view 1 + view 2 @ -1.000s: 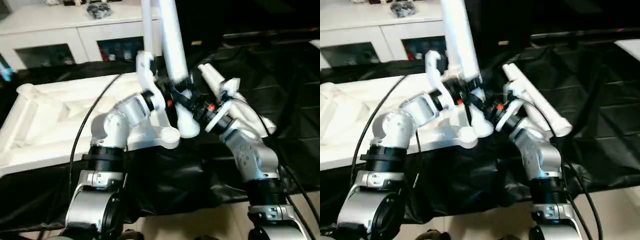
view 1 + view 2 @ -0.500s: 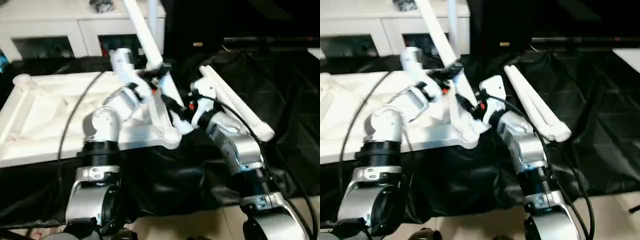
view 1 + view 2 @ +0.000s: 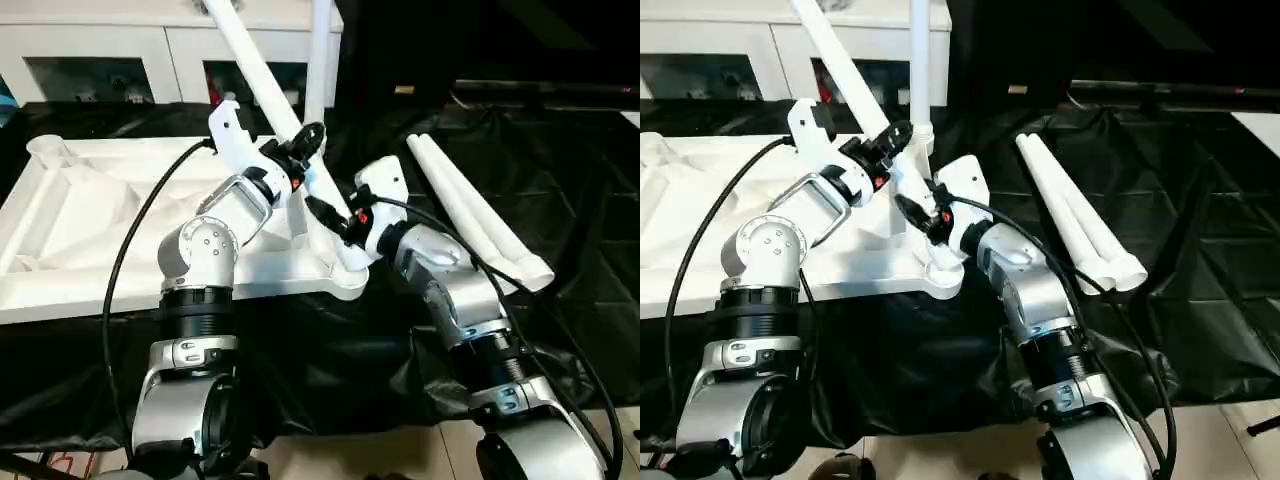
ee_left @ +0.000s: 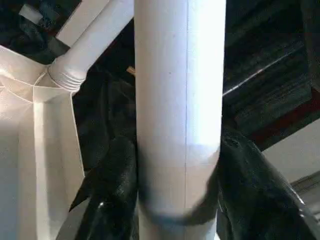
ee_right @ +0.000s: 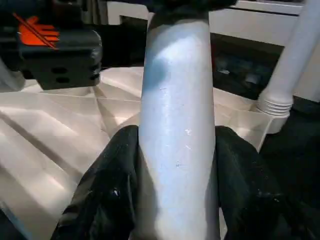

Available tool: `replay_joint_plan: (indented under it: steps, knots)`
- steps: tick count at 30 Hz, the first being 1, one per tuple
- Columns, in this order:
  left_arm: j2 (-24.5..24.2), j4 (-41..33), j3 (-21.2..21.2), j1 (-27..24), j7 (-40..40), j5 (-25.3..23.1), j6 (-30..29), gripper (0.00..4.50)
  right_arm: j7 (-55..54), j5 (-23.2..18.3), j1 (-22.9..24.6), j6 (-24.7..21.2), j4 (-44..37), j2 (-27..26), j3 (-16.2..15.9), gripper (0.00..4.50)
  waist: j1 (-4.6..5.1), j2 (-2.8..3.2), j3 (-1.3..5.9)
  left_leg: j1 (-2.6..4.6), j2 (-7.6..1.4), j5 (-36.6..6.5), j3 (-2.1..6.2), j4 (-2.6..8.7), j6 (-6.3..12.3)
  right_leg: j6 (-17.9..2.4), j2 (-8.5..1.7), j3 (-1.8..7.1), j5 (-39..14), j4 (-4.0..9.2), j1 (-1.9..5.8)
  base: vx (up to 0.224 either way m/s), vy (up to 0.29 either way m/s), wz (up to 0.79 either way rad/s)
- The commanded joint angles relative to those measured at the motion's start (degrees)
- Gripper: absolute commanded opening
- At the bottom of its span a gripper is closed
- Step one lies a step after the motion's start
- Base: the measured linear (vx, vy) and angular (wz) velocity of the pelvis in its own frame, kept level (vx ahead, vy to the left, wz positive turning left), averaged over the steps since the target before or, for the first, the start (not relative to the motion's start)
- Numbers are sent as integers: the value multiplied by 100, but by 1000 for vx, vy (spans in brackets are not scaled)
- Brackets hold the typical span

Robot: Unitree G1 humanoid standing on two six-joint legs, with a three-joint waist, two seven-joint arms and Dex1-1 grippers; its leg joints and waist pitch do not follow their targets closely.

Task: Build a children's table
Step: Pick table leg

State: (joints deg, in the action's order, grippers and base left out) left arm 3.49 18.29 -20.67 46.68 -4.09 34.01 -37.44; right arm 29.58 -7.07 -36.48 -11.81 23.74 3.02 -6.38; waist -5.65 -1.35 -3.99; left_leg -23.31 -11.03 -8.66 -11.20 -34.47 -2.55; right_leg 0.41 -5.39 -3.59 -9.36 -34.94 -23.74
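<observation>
The white table top (image 3: 90, 215) lies ribbed side up on the black cloth. One leg (image 3: 321, 55) stands upright in its far right corner socket. A second leg (image 3: 262, 75) leans toward the back left, its lower end at the near right corner socket (image 3: 352, 272). My left gripper (image 3: 305, 142) is shut on this leg about mid-length, its black fingers (image 4: 112, 190) on either side of the tube (image 4: 180, 100). Lower down, my right gripper (image 3: 338, 215) is shut on the same leg (image 5: 177, 125), fingers (image 5: 107, 195) pressed against it. Two more legs (image 3: 478, 220) lie loose on the right.
A white cabinet with glass doors (image 3: 90, 60) stands behind the work. Black cloth (image 3: 560, 170) covers the surface and hangs over the near edge. A black cable (image 3: 135, 250) runs along my left forearm.
The held leg has tipped from nearly upright to leaning back-left, and its lower end has come down at the near right corner socket. Both grippers moved with it; the head camera also shifted.
</observation>
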Motion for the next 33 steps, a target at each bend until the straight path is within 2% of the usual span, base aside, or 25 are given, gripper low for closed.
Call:
replay_joint_plan:
  steps: [1, 8, 9, 10, 11, 12, 13, 14, 16, 17, 18, 19, 21, 23, 24, 26, 27, 28, 29, 30, 31, 33]
  knots:
    - [-7, -15, 0, 52, 18, 14, 20, 212, -34, 2, -169, 84, 26, 32, 61, 184, 3, -30, 474, 194, -181, -1564, 115, 443, -140, -825, -267, 201, -1489, 418, 270, 0, 0, 0]
    - [-62, -42, 51, 59, -89, 76, -36, 182, -27, 34, -266, 122, 111, 9, 72, 184, 42, -2, 480, 188, -176, -1472, 109, 435, -118, -896, -251, 204, -1204, 401, 264, 0, 0, 0]
    - [-82, -53, 107, 37, -154, 76, -66, 182, -41, 24, -272, 117, 93, 7, 69, 184, 33, 55, 489, 198, -176, -1439, 115, 432, -124, -932, -250, 203, -1100, 382, 264, 0, 0, 0]
    - [-82, -54, 110, 36, -154, 75, -67, 181, -34, 13, -270, 103, 90, 6, 71, 184, 45, 25, 491, 188, -173, -1410, 110, 430, -112, -960, -241, 200, -998, 378, 275, 0, 0, 0]
    - [-85, -58, 128, 35, -158, 69, -71, 181, 19, -64, -260, 4, 71, 0, 89, 219, 36, 53, 494, 193, -172, -1400, 113, 428, -110, -982, -242, 200, -951, 367, 277, 0, 0, 0]
    - [-104, -61, 158, 36, -193, 58, -86, 181, 85, -152, -249, -79, 39, -10, 118, 254, 42, 55, 491, 191, -174, -1414, 114, 432, -106, -1009, -241, 199, -912, 367, 278, 0, 0, 0]
    - [-138, -53, 196, 43, -238, 31, -94, 181, 139, -218, -241, -137, 9, -13, 140, 254, 42, 71, 497, 198, -172, -1424, 114, 428, -90, -1037, -235, 200, -856, 360, 283, 0, 0, 0]
    - [-185, -49, 246, 45, -299, -3, -99, 181, 220, -286, -220, -197, -52, 3, 150, 256, 46, 53, 496, 196, -171, -1431, 109, 427, -76, -1059, -236, 199, -832, 365, 287, 0, 0, 0]
    - [-233, -49, 298, 44, -367, -32, -105, 180, 306, -383, -201, -279, -121, 17, 181, 281, 41, 56, 497, 206, -172, -1463, 110, 428, -58, -1075, -237, 198, -862, 365, 288, 0, 0, 0]
    - [-289, -56, 358, 42, -456, -60, -109, 180, 430, -572, -189, -454, -213, 35, 269, 281, 52, 68, 483, 199, -173, -1519, 114, 443, -74, -1073, -228, 196, -923, 377, 288, 0, 0, 0]
    - [-352, -71, 425, 42, -576, -80, -122, 180, 691, -754, -164, -685, -323, 133, 301, 299, 40, 63, 491, 212, -180, -1552, 117, 439, -82, -1071, -237, 200, -941, 373, 290, 0, 0, 0]
    - [-461, -88, 537, 52, -791, -109, -158, 180, 1185, -978, -109, -980, -487, 364, 288, 307, 39, 39, 486, 216, -173, -1566, 117, 443, -56, -1057, -223, 194, -974, 383, 308, 0, 0, 0]
    - [-596, -137, 650, 63, -1019, -97, -280, 180, 1663, -1183, -49, -1270, -609, 662, 294, 328, -6, 69, 477, 232, -187, -1590, 114, 442, -59, -1027, -232, 201, -1022, 386, 300, 0, 0, 0]
    - [-643, -150, 685, 71, -1097, -81, -327, 180, 1811, -1254, -37, -1375, -638, 760, 306, 344, -14, 67, 470, 214, -184, -1601, 119, 450, -99, -1002, -236, 202, -1067, 390, 311, 0, 0, 0]
    - [-748, -195, 734, 110, -1266, -5, -460, 180, 2138, -1490, -27, -1617, -697, 999, 414, 351, -14, 50, 483, 218, -177, -1567, 117, 440, -111, -1044, -250, 201, -1047, 382, 318, 0, 0, 0]
    - [-803, -216, 756, 145, -1366, 56, -544, 180, 2266, -1600, -58, -1683, -661, 1135, 519, 361, -22, 52, 482, 224, -183, -1548, 115, 430, -109, -1101, -259, 201, -1050, 381, 310, 0, 0, 0]
    - [-841, -222, 775, 171, -1439, 102, -593, 180, 2225, -1625, -128, -1670, -539, 1193, 647, 386, -33, 37, 486, 220, -183, -1479, 109, 420, -111, -1153, -268, 199, -1046, 377, 306, 0, 0, 0]
    - [-862, -225, 803, 197, -1511, 139, -633, 180, 2157, -1695, -222, -1731, -385, 1232, 821, 386, -31, -19, 484, 216, -182, -1456, 98, 419, -106, -1162, -268, 199, -1101, 385, 305, 0, 0, 0]
    - [-862, -225, 803, 197, -1511, 139, -633, 180, 2157, -1695, -222, -1731, -385, 1232, 821, 393, -35, -3, 488, 217, -175, -1433, 100, 411, -104, -1188, -273, 198, -1128, 370, 301, 0, 0, 0]
    - [-911, -241, 909, 249, -1682, 174, -703, 180, 2234, -2025, -424, -2111, -123, 1407, 1167, 399, -39, -45, 486, 221, -173, -1400, 92, 406, -73, -1210, -280, 193, -1231, 378, 307, 0, 0, 0]
    - [-911, -241, 909, 249, -1682, 174, -703, 180, 2234, -2025, -424, -2111, -123, 1407, 1167, 407, -45, -29, 488, 228, -172, -1378, 94, 401, -70, -1221, -278, 192, -1257, 379, 308, 0, 0, 0]
    - [-954, -271, 1026, 270, -1870, 189, -762, 180, 2523, -2149, -526, -2417, 17, 1634, 1199, 426, -75, -30, 485, 222, -175, -1306, 85, 393, -55, -1183, -267, 193, -1247, 385, 308, 0, 0, 0]
